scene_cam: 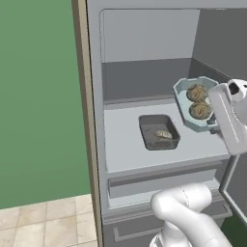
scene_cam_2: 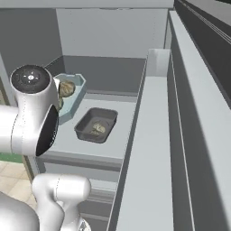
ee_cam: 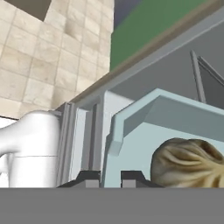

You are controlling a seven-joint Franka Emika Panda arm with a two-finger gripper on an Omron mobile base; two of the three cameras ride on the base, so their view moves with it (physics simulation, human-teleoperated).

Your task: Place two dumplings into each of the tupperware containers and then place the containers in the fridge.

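The fingers (ee_cam: 109,178) are closed on the rim of the blue tub (scene_cam: 185,103), holding it tilted above the fridge (scene_cam: 144,38) shelf (scene_cam: 125,149). Two dumplings (scene_cam: 198,101) lie in the tub, just beyond the fingers. The grey tub (scene_cam: 159,131), beside them on the shelf, shows one dumpling (scene_cam: 163,134).

Grey tub (scene_cam: 159,131) takes mid-shelf (scene_cam: 123,144); bare shelf left, blue tub (scene_cam: 185,103) is held above
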